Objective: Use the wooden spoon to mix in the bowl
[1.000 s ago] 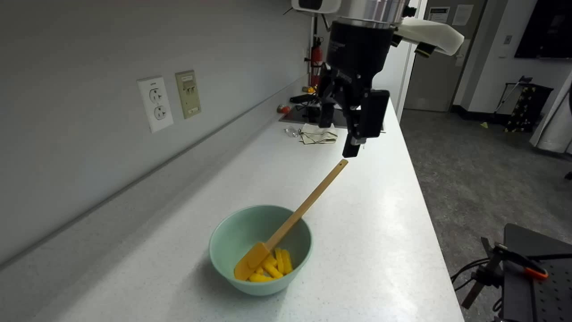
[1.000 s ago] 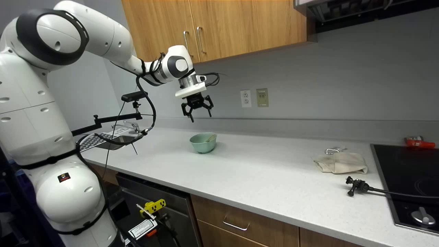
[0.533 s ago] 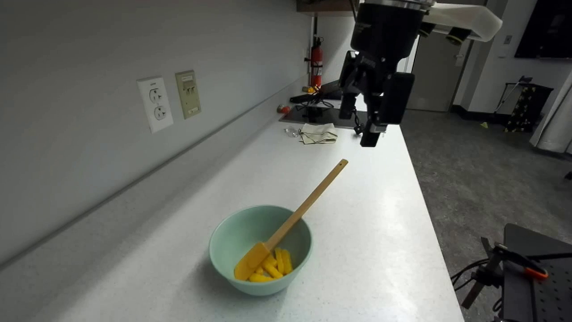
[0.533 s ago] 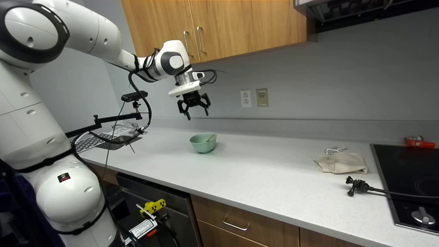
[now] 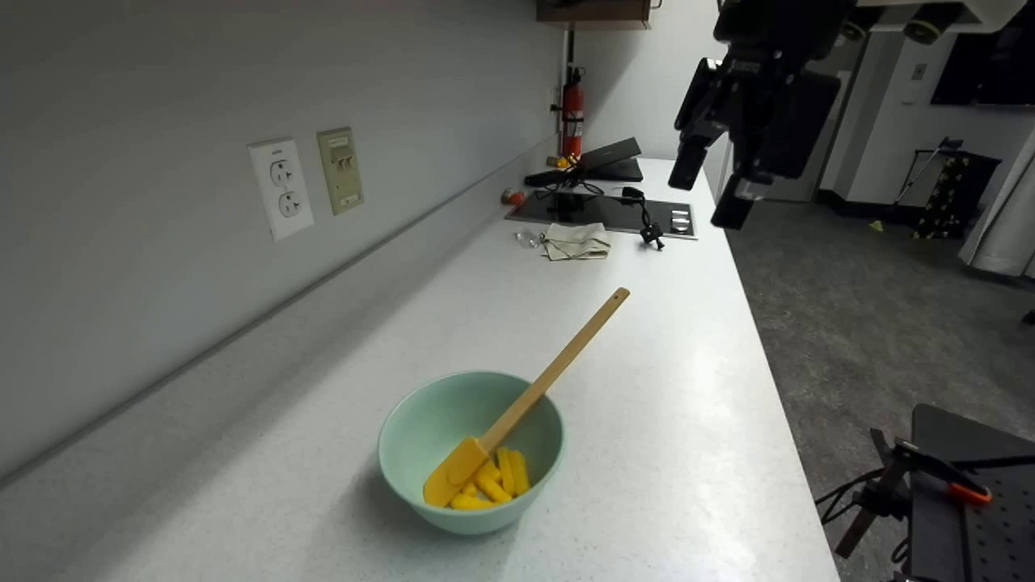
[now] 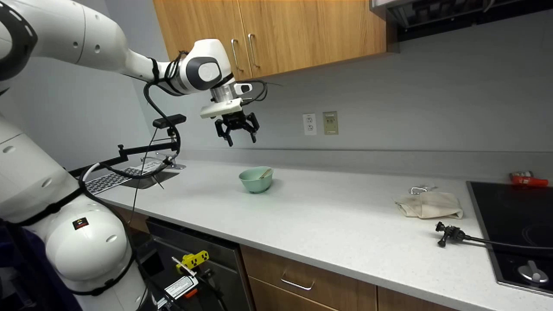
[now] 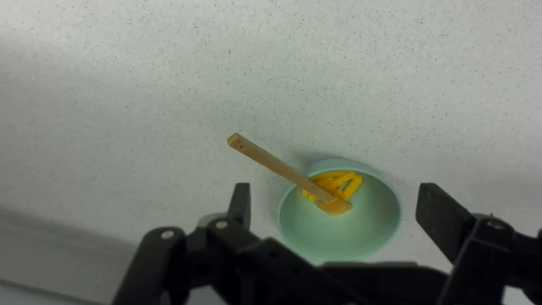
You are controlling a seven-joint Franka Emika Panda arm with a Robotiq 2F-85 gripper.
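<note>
The pale mint-green bowl (image 5: 469,521) stands upright on the white counter. It also shows in an exterior view (image 6: 254,185) and in the wrist view (image 7: 338,237). The wooden spoon (image 5: 558,368) leans over the bowl's rim, its flat orange-tan head inside and its handle sticking out; it also shows in the wrist view (image 7: 275,165). Several yellow pieces (image 5: 520,471) lie in the bowl beside and under the spoon head. My gripper (image 5: 710,192) is open and empty, high above the counter, apart from spoon and bowl. In the wrist view its fingers (image 7: 334,188) stand wide apart.
A folded cloth (image 6: 430,205) lies near the black cooktop (image 6: 518,224), with a black clamp mount (image 6: 451,233) beside it. A wall with outlets (image 6: 309,124) runs along the counter's back. Wooden cabinets (image 6: 302,34) hang above. A sink (image 6: 149,179) is at the far end.
My gripper, open throughout, has risen and drawn back, moving up and right in an exterior view and up and left in an exterior view. The bowl and spoon have not moved.
</note>
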